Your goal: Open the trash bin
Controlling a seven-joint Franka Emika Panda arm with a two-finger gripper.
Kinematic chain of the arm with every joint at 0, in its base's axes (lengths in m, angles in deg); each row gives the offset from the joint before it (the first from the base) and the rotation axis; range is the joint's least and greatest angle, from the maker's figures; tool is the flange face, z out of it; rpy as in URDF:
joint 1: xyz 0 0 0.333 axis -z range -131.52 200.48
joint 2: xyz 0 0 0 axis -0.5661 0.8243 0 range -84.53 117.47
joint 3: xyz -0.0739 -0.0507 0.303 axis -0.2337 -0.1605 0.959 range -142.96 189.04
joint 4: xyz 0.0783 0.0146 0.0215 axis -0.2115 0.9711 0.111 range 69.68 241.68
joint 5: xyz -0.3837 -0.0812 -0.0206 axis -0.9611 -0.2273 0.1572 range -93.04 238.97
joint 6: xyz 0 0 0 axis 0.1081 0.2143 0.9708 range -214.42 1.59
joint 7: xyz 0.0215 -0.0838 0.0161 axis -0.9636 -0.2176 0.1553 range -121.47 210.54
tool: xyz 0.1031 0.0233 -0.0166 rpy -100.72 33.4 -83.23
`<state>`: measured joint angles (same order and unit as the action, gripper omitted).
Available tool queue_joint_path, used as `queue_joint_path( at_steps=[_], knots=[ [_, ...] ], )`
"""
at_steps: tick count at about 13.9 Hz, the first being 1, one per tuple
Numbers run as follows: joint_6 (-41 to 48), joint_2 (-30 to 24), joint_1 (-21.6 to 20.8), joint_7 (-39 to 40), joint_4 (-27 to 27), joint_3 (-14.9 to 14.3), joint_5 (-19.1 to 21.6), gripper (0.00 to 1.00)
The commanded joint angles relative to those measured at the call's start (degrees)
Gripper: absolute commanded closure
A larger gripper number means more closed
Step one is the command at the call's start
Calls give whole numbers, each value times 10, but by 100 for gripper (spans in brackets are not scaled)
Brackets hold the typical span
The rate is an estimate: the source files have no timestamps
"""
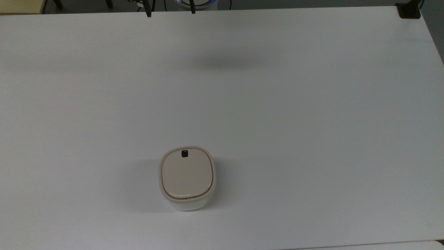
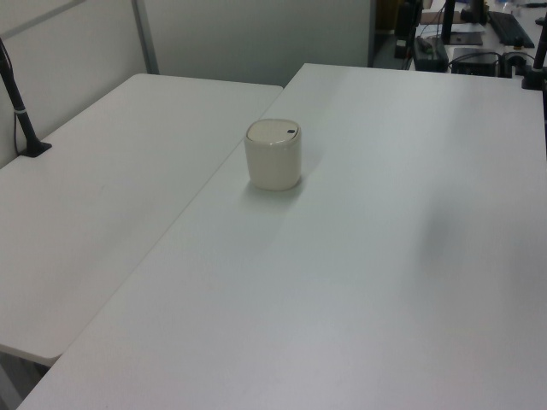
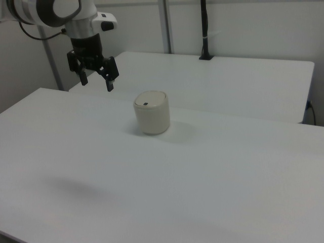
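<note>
The trash bin (image 1: 187, 177) stands on the white table (image 1: 277, 121), low and left of centre in the top view. Its body is white and its beige lid lies flat and shut. A small black button (image 1: 184, 153) sits near the lid's far edge. The bin (image 2: 273, 158) also stands upright in the left view. In the right view my gripper (image 3: 96, 83) hangs open in the air with nothing between its fingers. It is well above the table, to the right view's left of the bin (image 3: 151, 114) and apart from it.
A second white table (image 2: 102, 196) adjoins this one beside the bin. A black pole on a clamp (image 3: 204, 30) stands on that second table. Another black clamp (image 1: 409, 10) grips the top view's upper right corner.
</note>
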<state>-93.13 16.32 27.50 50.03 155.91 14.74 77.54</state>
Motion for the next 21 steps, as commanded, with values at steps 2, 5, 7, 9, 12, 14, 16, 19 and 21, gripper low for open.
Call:
queue_joint_path(
  at_steps=[2,5,7,9,12,14,16,19,21],
  knots=[
    [15,1,-8,58,0,-8,12,3],
    [-18,11,-5,68,-1,-7,12,18],
    [-46,19,-5,63,-1,-7,12,33],
    [-91,26,-4,45,-1,-6,20,78],
    [-180,50,-8,-78,0,-6,44,100],
    [-225,70,-12,-128,2,-2,44,100],
    [-289,100,-10,-151,2,1,45,100],
    [-378,141,-11,-227,2,3,43,100],
    [-426,168,-13,-271,2,3,40,100]
  ],
)
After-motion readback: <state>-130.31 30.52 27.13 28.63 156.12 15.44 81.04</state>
